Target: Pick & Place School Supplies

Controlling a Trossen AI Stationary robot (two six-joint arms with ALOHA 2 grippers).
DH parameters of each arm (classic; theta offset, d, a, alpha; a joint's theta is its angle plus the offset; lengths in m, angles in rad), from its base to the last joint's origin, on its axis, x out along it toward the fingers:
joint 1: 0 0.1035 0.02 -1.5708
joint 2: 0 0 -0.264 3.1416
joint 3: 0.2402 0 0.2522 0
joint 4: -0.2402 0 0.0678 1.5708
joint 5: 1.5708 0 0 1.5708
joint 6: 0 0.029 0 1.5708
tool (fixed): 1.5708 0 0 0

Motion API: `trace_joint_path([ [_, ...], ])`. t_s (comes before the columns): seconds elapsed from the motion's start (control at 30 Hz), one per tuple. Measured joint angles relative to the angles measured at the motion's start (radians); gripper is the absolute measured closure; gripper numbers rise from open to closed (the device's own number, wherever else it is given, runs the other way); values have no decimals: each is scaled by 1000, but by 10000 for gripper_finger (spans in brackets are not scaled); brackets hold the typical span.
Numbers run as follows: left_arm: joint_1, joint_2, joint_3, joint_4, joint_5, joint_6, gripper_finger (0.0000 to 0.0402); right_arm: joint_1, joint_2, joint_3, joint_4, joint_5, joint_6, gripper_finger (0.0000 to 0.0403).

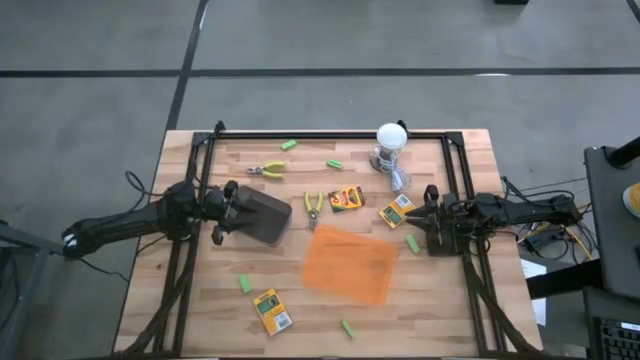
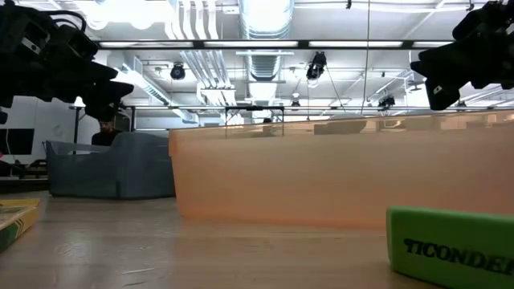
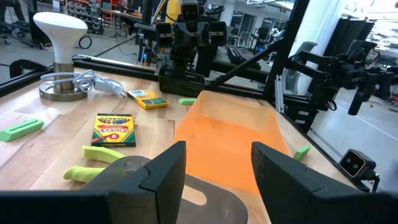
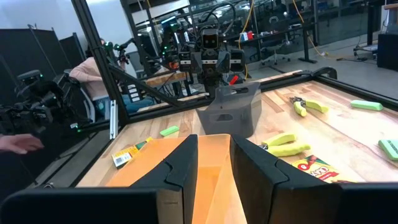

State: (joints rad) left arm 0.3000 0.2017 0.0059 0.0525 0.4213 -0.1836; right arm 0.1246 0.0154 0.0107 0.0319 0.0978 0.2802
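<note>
Tabletop: left fingers [image 3: 214,171] wide apart, right fingers [image 4: 211,165] narrowly parted, both empty.

three crayon boxes [image 1: 346,198], green erasers [image 1: 244,284] and two pliers [image 1: 313,207] lie scattered flat on the table.

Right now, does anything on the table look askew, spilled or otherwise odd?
The orange tray lies skewed to the table's edges and holds nothing. The supplies are scattered loose around it: crayon boxes, green erasers and small pliers. Nothing looks damaged.
</note>
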Motion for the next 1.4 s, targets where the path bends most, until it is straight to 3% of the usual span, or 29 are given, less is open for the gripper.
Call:
trace_joint_path([
  [0.77, 0, -1, 0, 38, -17, -29, 213, 0, 0, 0, 0, 0, 0, 312],
  [0.97, 1, -1, 5, 38, -10, -152, 213, 0, 0, 0, 0, 0, 0, 312],
  [1.1, 1, 2, 79, -27, -9, -179, 213, 0, 0, 0, 0, 0, 0, 312],
  [1.27, 1, 13, 181, -107, -12, -68, 213, 0, 0, 0, 0, 0, 0, 312],
  [1.4, 1, 42, 250, -170, -69, -52, 213, 0, 0, 0, 0, 0, 0, 312],
])
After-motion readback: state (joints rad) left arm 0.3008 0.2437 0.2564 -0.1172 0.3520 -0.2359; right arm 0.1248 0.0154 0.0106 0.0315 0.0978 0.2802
